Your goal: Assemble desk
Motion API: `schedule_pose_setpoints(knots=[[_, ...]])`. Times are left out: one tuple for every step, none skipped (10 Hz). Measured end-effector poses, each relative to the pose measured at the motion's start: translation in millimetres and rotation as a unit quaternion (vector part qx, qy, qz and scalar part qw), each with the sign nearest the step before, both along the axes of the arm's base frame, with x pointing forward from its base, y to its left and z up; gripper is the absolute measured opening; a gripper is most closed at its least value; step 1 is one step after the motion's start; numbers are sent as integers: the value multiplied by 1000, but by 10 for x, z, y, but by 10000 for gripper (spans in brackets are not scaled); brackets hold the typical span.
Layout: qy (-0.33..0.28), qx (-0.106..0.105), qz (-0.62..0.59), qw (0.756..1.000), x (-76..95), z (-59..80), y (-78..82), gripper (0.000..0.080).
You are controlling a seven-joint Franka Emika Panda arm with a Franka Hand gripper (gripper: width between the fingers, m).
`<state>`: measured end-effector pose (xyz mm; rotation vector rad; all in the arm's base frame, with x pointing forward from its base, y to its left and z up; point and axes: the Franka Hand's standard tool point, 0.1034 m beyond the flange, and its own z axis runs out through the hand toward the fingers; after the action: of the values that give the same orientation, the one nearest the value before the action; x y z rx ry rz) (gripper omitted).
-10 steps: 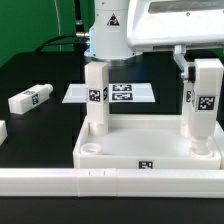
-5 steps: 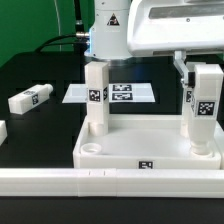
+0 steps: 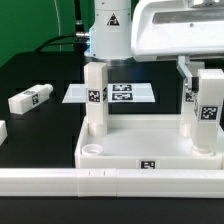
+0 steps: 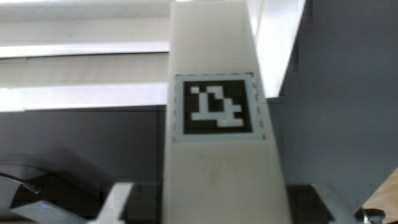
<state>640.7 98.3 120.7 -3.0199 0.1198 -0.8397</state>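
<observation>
black worktop carries all | desk top flat at its front | first leg upright in a socket, exterior view's left | second leg upright over that view's right corner, my fingers clamped on it | third leg lying apart, further left

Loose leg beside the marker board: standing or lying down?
Lying down: the loose leg rests lengthwise on the black table.

You see smooth matt white plastic desk top, same plastic leg, matt black table
</observation>
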Motion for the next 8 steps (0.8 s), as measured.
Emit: schedule_pose_setpoints(knots=[[-2, -1, 1, 1000, -3, -27, 7, 290], [-5, -4, 2, 1000, -10, -58, 12, 290], [-15, -6, 4, 1000, -3, -63, 17, 290], [-26, -8, 4, 1000, -5, -63, 18, 290], [-31, -9, 4, 999, -9, -63, 10, 290], [-29, -9, 4, 1000, -9, -66, 11, 359], [-29, -9, 4, 1000, -9, -66, 12, 359], [-29, -9, 4, 1000, -10, -68, 11, 542]])
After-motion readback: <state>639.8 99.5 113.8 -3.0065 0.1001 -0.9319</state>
